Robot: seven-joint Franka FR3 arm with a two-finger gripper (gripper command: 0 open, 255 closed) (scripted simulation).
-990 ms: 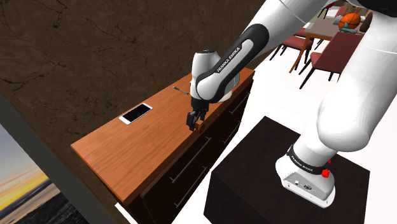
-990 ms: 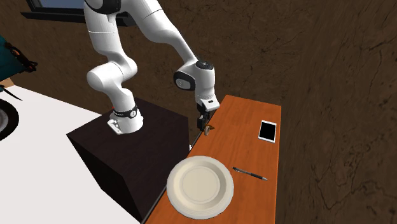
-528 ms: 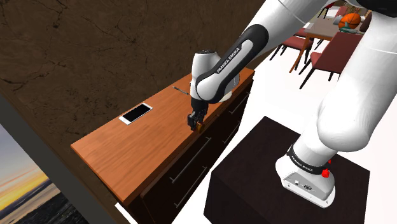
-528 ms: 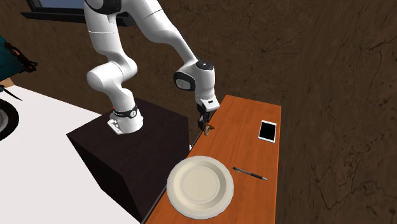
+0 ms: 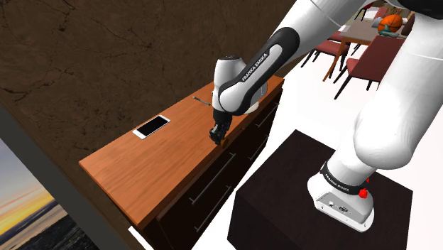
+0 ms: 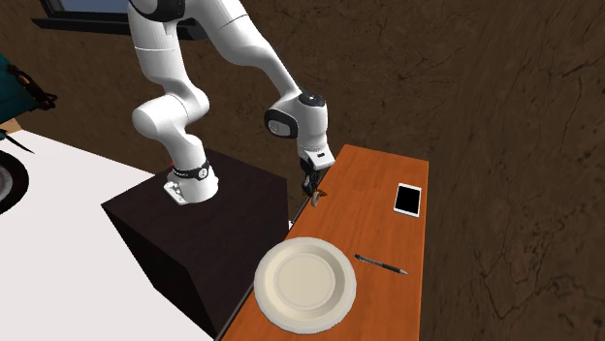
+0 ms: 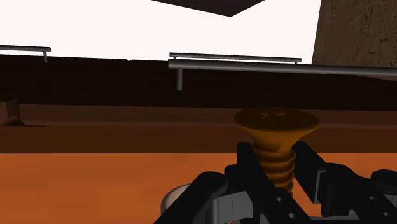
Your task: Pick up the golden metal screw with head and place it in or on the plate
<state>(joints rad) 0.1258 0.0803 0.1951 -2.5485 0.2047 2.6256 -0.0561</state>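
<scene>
The jaws are clamped on the threaded shank of the golden screw [image 7: 276,124], whose flat head points away from them. Jaws and screw sit at the edge of the wooden desk [image 6: 368,223], well apart from the plate [image 6: 267,281]. A pen [image 6: 380,263] lies just beside the plate, and a phone [image 6: 408,200] lies farther from it.

The arm [image 5: 376,92] is drawn in glossy white, rounded segments, joined by dark grey bands. White FRANKA EMIKA lettering is printed along the dark band [image 5: 257,62] of the forearm. Just above the dark box stand [image 5: 284,206], the white foot is ringed by a black collar [image 5: 342,183] with white text, and a small red button [image 5: 365,192] is set beside it. The gripper [image 5: 218,137] is black with grey parts.
</scene>
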